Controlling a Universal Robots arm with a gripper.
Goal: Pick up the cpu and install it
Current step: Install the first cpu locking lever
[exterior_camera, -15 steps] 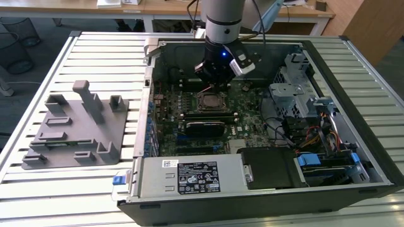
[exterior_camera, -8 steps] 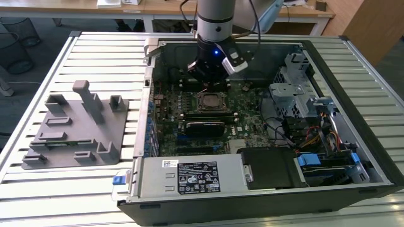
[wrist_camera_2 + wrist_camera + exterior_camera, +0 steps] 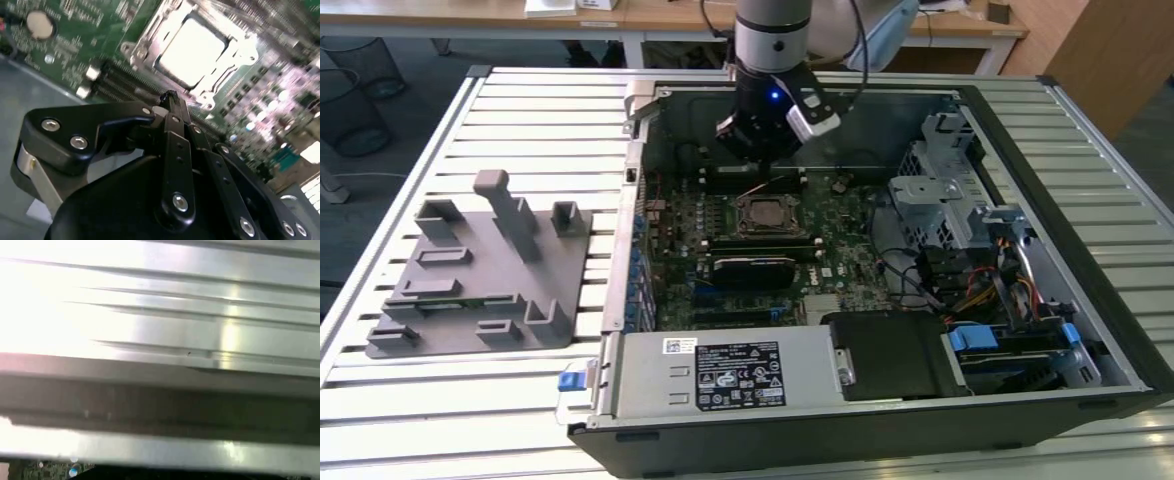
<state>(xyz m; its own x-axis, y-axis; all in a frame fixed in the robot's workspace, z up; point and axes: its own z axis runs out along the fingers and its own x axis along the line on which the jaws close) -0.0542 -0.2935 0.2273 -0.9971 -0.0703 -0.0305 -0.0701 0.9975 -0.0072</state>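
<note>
- The slatted metal desk carries everything here.
- An open computer case lies on its side, taking up most of the exterior view's right.
- The green motherboard sits flat inside the case.
- A grey plastic holder tray rests on the desk, right beside the case, at the exterior view's left.
- The arm's claw hangs over the motherboard, just beyond the socket frame; in the second wrist view its black fingers are pressed together, holding nothing.
- The cpu lies in the socket, its silvery top bright in the second wrist view, apart from the claw.
</note>
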